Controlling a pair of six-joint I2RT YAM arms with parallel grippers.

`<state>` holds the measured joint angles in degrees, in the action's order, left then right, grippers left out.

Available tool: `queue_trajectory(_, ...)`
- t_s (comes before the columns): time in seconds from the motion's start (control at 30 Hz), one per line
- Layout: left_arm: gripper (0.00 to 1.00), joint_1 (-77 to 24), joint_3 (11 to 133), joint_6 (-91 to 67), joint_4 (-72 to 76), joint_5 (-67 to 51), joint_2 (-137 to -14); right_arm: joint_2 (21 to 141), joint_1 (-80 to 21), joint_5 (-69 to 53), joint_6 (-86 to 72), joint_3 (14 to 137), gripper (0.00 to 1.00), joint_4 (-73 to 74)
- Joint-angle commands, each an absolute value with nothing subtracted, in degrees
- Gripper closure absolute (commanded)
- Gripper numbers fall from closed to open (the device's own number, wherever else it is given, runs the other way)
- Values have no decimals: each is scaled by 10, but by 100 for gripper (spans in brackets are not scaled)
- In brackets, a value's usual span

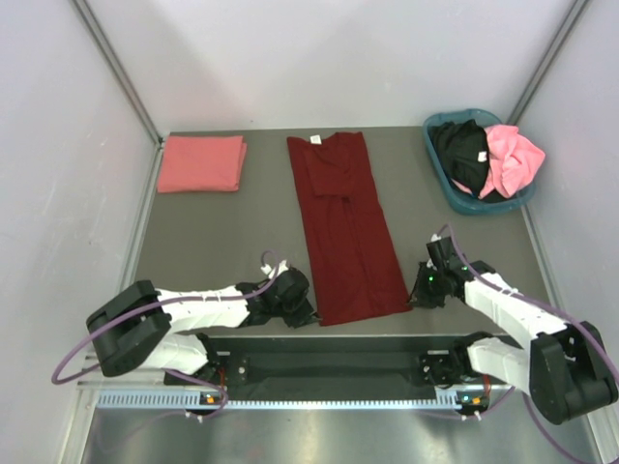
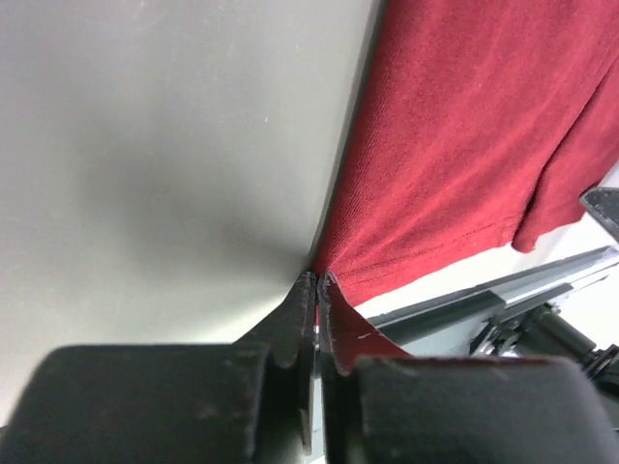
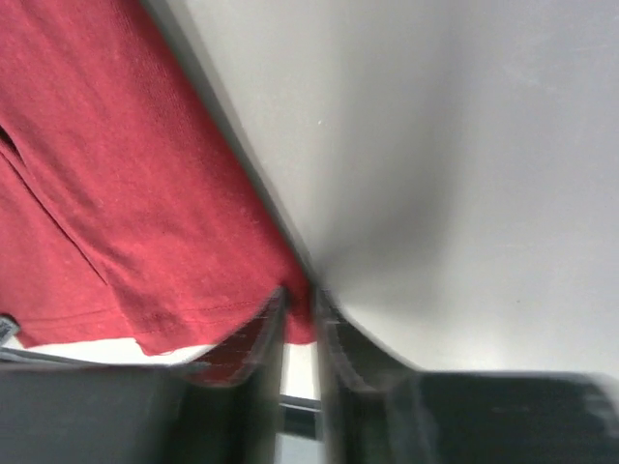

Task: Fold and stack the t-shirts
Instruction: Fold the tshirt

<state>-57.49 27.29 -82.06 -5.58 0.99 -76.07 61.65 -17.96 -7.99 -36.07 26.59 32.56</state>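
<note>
From above, the left gripper (image 1: 312, 316) tips are in view, pinching the near-left corner of the maroon t-shirt. Right wrist cam's smeared w/ blur: a corner of the maroon t-shirt (image 3: 116, 193) sits btwn the right gripper (image 3: 302, 314) fingers, but clamped or not, can't tell. Both wrist cams crop that shirt at the frame edges. In the basket (image 1: 440, 182) the black t-shirt (image 1: 462, 153) & bright pink t-shirt (image 1: 513, 159) are bunched, partly covering each other. Collar tag (image 1: 315, 141) too small to read.

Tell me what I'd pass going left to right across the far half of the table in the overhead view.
Folded salmon-pink t-shirt → dark maroon t-shirt, laid out long → teal basket, holding a black t-shirt and then a bright pink t-shirt.
</note>
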Motion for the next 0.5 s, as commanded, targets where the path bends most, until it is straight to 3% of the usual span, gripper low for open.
queue_trajectory(0.0,100,-577,268,-815,-69,31,-740,604,-200,-76,-372,256,89,337)
queue_trajectory(0.1,100,-577,268,-812,-73,33,-729,598,-230,-83,-383,259,100,331)
queue_trajectory(0.47,100,-582,249,-836,-174,33,-648,577,-309,-4,-433,285,100,384)
